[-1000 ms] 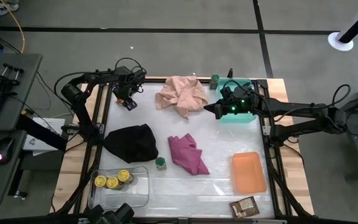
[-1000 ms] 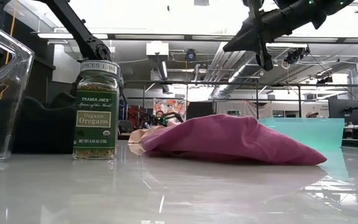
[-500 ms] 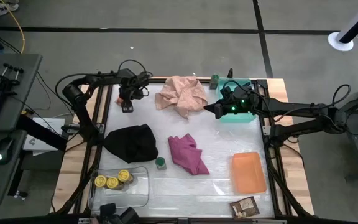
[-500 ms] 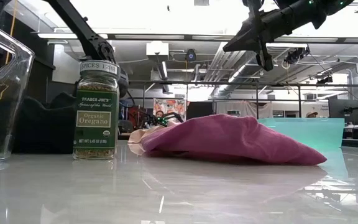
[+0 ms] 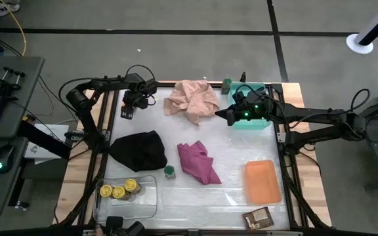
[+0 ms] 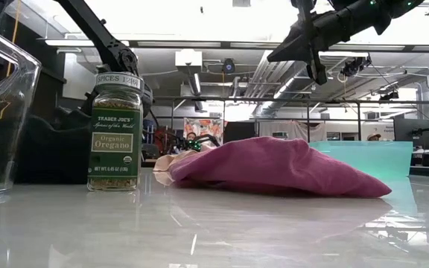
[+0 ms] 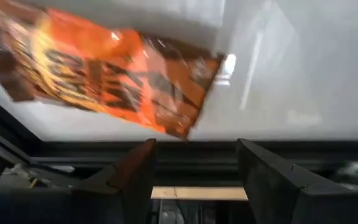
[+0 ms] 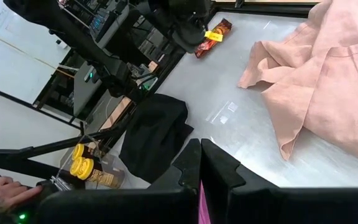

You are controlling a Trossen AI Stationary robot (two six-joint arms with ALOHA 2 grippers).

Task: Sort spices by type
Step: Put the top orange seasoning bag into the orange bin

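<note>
Orange-brown packet (image 7: 104,74) lies flat on the white table (image 5: 228,196) at the far left corner, right at the table's edge, and the left gripper (image 5: 131,105) hangs just over it with its two dark fingers (image 7: 126,180) spread apart, nothing between them. From the right wrist camera you can see that same packet (image 8: 213,37) under the left arm, beyond the pink cloth (image 8: 316,81).

Right gripper (image 5: 223,115) sits up in the air near the teal tray (image 5: 254,123), pointing toward the pink cloth (image 5: 190,99), fingers pressed together and holding nothing.

Rest of the spices:
- three yellow-lidded jars (image 5: 118,191) are bunched together in the clear tray (image 5: 143,206) at the near left
- one dark-green jar (image 5: 169,172) stands upright on the bare table just beside the magenta cloth (image 5: 199,162); the low camera reads its label as organic oregano (image 6: 115,132)
- second green jar (image 5: 226,85) is at the far edge, between the pink cloth and the teal tray
- second packet (image 5: 258,217) lies at the near right corner, just outside the orange tray (image 5: 262,181)

Black cloth (image 5: 139,150) is crumpled on the left side, above the clear tray in the overhead shot. A person's hand (image 8: 2,193) shows at the edge of the right wrist shot.
</note>
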